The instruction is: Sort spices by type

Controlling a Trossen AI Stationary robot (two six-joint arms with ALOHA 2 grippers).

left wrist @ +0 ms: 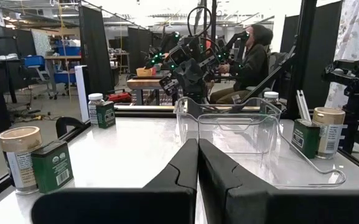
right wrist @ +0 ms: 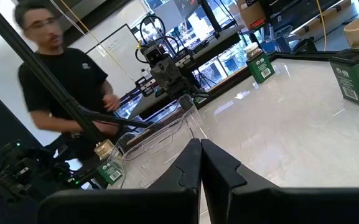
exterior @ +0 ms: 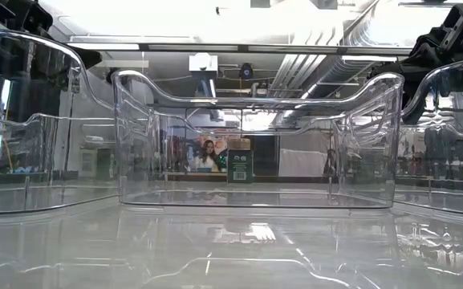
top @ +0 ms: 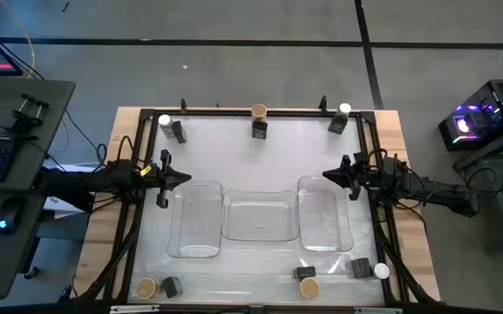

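The spices stand upright in pairs along the table's edges. On the far side are a white-lidded jar [top: 164,120] with a black box [top: 178,131], a tan-topped jar [top: 259,112] with a box [top: 260,129], and a white-lidded jar [top: 345,110] with a box [top: 336,124]. On the near side are a tan-topped jar [top: 146,288] with a box [top: 172,285], a box [top: 304,273] with a tan-topped jar [top: 310,287], and a box [top: 360,268] with a white-lidded jar [top: 381,271]. My left gripper [top: 181,180] [left wrist: 198,146] is shut at the left tray's far left corner. My right gripper [top: 327,175] [right wrist: 200,146] is shut by the right tray's far edge. Both hold nothing.
Three clear plastic trays lie side by side mid-table: left [top: 195,249], middle [top: 258,234], right [top: 324,244]. A black frame rail [top: 260,110] runs round the table. A person [right wrist: 61,81] is beyond the table's left side; another sits beyond its right side [left wrist: 254,59].
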